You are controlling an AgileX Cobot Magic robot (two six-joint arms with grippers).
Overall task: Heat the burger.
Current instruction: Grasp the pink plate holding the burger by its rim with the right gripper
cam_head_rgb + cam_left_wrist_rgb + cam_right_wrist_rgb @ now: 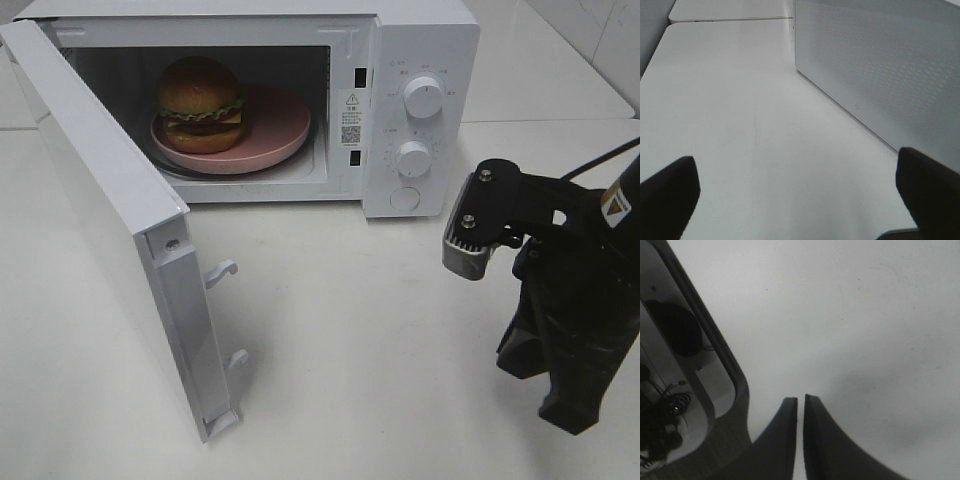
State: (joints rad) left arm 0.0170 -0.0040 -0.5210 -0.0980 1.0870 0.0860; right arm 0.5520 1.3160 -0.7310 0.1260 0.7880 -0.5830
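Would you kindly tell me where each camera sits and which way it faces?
High camera: above, looking down into the open microwave at the burger; the right arm shows.
Left wrist: low, looking along the table beside the microwave; left hand open.
Right wrist: looking down at the table; right hand nearly closed.
Shared: microwave, in the first two.

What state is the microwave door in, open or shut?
Open: the door stands swung out, and the burger on its plate shows inside the microwave.
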